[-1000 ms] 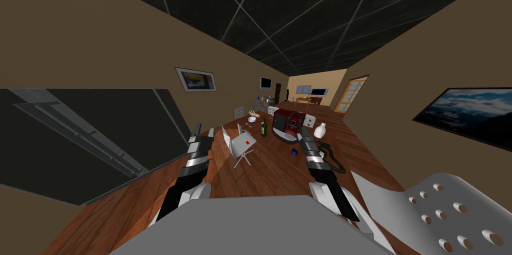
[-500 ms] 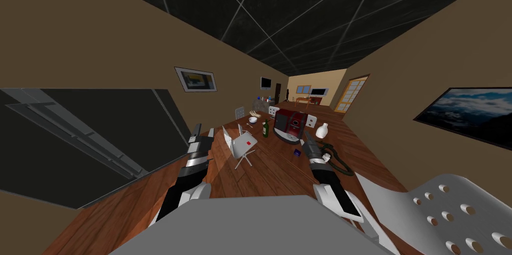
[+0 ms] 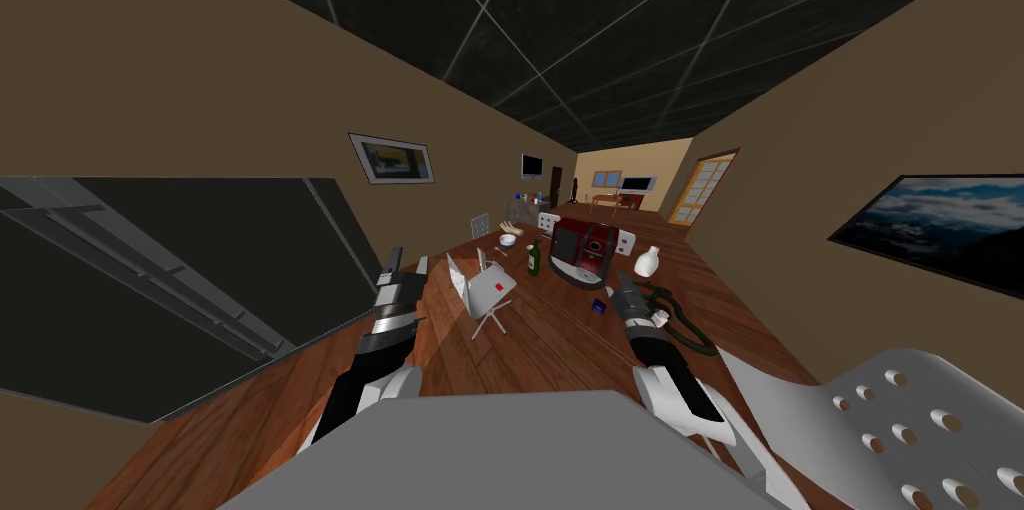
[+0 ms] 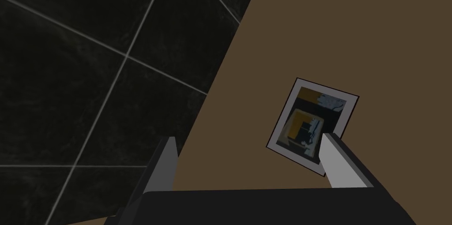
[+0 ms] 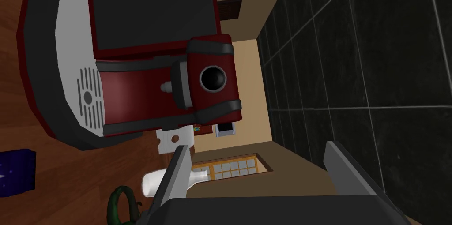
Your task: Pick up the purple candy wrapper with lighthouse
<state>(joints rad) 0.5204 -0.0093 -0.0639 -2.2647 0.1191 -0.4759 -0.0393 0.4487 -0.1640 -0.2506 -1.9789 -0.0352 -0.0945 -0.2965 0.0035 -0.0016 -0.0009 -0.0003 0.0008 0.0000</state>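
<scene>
A broad wood-planked surface (image 3: 540,344) is stretching ahead of the robot, with a large white perforated chair (image 3: 900,414) standing at its right edge. At the centre, a dark red coffee machine (image 3: 583,249) with black bands and a white slotted grille is sitting on the planks. No brand name is showing on its casing. To its left, a smaller white chair (image 3: 487,289) is carrying a small red patch on its seat, too small to read.

The right gripper (image 5: 256,147) is hovering just in front of the coffee machine, its two fingers standing wide apart and holding nothing. The left gripper (image 4: 248,138) is hanging raised at the left edge of the planks, well apart from the objects, its fingers likewise spread and empty.

A dark green hose (image 3: 688,329) is coiling beside the right forearm. A white jug (image 3: 646,260) is standing to the right of the machine, and a green bottle (image 3: 534,257) to its left. A white bowl (image 3: 508,240) is sitting farther back.

The purple candy wrapper (image 3: 598,305) is lying flat on the planks in front of the coffee machine, just beside the right gripper and outside its fingers. Only pale specks are showing on its print.
</scene>
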